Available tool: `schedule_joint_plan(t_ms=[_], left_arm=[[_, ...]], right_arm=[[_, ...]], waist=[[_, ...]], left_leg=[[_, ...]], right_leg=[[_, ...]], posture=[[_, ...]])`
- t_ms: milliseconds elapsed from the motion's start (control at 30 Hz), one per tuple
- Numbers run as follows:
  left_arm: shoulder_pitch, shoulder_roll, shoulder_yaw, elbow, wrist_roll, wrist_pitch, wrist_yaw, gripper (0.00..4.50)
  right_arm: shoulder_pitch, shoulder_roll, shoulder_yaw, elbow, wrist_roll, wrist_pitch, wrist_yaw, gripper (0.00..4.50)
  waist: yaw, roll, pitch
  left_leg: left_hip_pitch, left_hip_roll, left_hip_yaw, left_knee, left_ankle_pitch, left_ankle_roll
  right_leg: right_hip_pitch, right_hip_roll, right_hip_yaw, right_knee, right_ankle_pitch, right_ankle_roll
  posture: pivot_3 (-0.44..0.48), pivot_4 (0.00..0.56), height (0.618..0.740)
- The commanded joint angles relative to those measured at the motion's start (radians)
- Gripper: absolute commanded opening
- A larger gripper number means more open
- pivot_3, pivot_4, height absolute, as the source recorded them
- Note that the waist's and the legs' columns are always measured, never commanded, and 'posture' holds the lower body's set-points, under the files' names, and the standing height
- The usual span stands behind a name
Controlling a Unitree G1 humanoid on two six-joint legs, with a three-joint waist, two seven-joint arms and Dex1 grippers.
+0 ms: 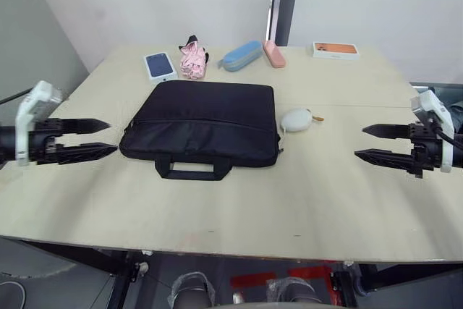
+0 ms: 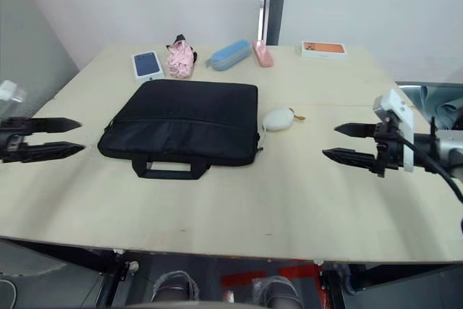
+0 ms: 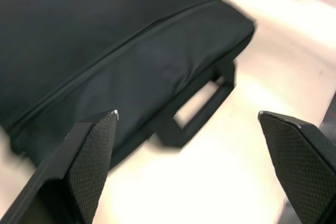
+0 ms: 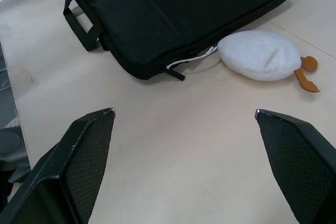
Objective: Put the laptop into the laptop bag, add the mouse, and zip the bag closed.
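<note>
The black laptop bag (image 1: 202,124) lies flat in the middle of the table, its strap handles (image 1: 193,168) toward the front edge. A white cord on its zipper pull (image 4: 184,61) hangs at the bag's right front corner. The laptop and the mouse are out of view. My left gripper (image 1: 112,137) hovers open just left of the bag, with nothing between its fingers. My right gripper (image 1: 359,142) is open and empty well to the right of the bag. In the wrist views the left gripper (image 3: 187,114) faces the bag's handle side and the right gripper (image 4: 184,111) faces its corner.
A puffy white rounded object with a brown tab (image 1: 296,120) touches the bag's right edge. Along the back of the table (image 1: 289,200) lie a white box with a blue top (image 1: 159,65), pink cloth (image 1: 193,59), a blue case (image 1: 241,55), a pink case (image 1: 273,53) and an orange-topped box (image 1: 335,49).
</note>
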Motion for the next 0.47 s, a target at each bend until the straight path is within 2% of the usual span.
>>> schedule_joint_plan(t_ms=[33,233,467], left_arm=[[0.056,0.063,0.119,0.115,0.034,-0.045,-0.030,4.47],[0.147,0.065,0.198,0.215,0.058,-0.103,-0.024,4.47],[0.126,0.032,0.190,0.204,0.029,-0.104,0.020,4.47]], right_arm=[[0.020,-0.028,-0.071,-0.029,0.035,0.003,-0.012,4.50],[0.033,-0.033,-0.070,-0.027,0.060,-0.004,-0.036,4.50],[0.014,-0.020,-0.024,-0.037,0.080,-0.008,-0.074,4.50]], waist=[[0.000,0.000,0.000],[0.000,0.000,0.000],[0.004,-0.001,-0.001]], left_leg=[[0.000,0.000,0.000,0.000,0.000,0.000],[0.001,0.000,0.000,0.001,0.000,0.000],[0.002,0.000,-0.001,0.003,0.000,0.001]], right_leg=[[0.000,0.000,0.000,0.000,0.000,0.000],[0.001,0.000,0.000,0.001,0.000,0.000],[0.002,-0.001,0.000,0.003,0.000,0.000]], posture=[[0.000,0.150,0.740],[0.000,0.150,0.740],[0.000,0.150,0.740]])
